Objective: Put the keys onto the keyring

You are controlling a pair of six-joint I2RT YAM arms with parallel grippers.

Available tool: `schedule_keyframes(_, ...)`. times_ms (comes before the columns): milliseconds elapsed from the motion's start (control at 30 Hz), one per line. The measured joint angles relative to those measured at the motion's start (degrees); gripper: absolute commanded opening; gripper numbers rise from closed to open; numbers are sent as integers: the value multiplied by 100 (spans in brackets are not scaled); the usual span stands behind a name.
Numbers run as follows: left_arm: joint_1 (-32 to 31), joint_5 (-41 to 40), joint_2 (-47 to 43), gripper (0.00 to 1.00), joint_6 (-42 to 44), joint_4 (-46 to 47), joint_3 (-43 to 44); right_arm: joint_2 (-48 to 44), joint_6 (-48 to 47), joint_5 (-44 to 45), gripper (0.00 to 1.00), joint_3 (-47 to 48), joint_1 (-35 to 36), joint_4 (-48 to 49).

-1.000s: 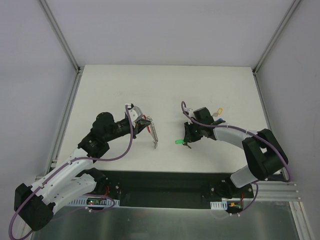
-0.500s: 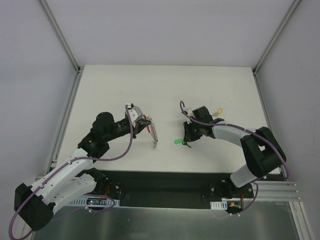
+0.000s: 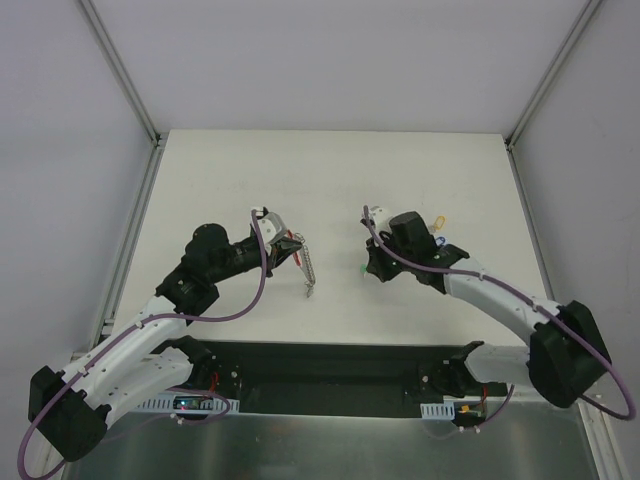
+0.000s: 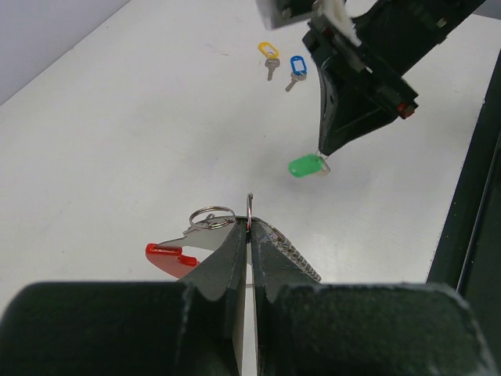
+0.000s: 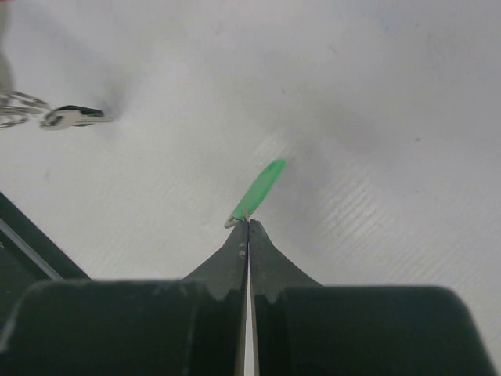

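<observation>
My left gripper (image 3: 293, 247) is shut on the keyring (image 3: 308, 268), pinching a thin wire ring (image 4: 249, 205) edge-on. In the left wrist view the red loop (image 4: 167, 254) lies left of the jaws and the grey chain piece (image 4: 296, 256) right of them. My right gripper (image 3: 368, 268) is shut on the metal end of the green key (image 5: 259, 186) and holds it off the table; from the left wrist it hangs from the fingertips (image 4: 307, 166). The yellow key (image 4: 268, 52) and blue key (image 4: 296, 66) lie side by side on the table beyond.
The white table (image 3: 330, 180) has metal frame posts at its back corners. The black base plate (image 3: 330, 365) runs along the near edge. The yellow key (image 3: 436, 222) and blue key (image 3: 444, 239) lie just right of the right wrist. An end of the keyring (image 5: 72, 116) shows top left in the right wrist view.
My right gripper has lifted the green key off the table and drawn it slightly back; the right arm's elbow has swung out to the right. The left arm and keyring have not moved.
</observation>
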Motion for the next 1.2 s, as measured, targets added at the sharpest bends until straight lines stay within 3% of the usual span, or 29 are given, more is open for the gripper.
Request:
schedule_keyframes(233, 0, 426, -2, 0, 175, -245, 203, -1980, -426, 422, 1, -450, 678, 776)
schedule_keyframes(500, 0, 1613, 48, 0, 466, -595, 625, -3735, -424, 424, 1, -1375, 743, 2197)
schedule_keyframes(833, 0, 2723, 1082, 0, 1178, -1436, 1882, -3528, -356, 98, 1, -1432, 743, 2975)
schedule_keyframes(1200, 0, 3281, 1117, 0, 2413, -2118, 1720, -3499, -459, -1335, 1, -1307, 916, 2966)
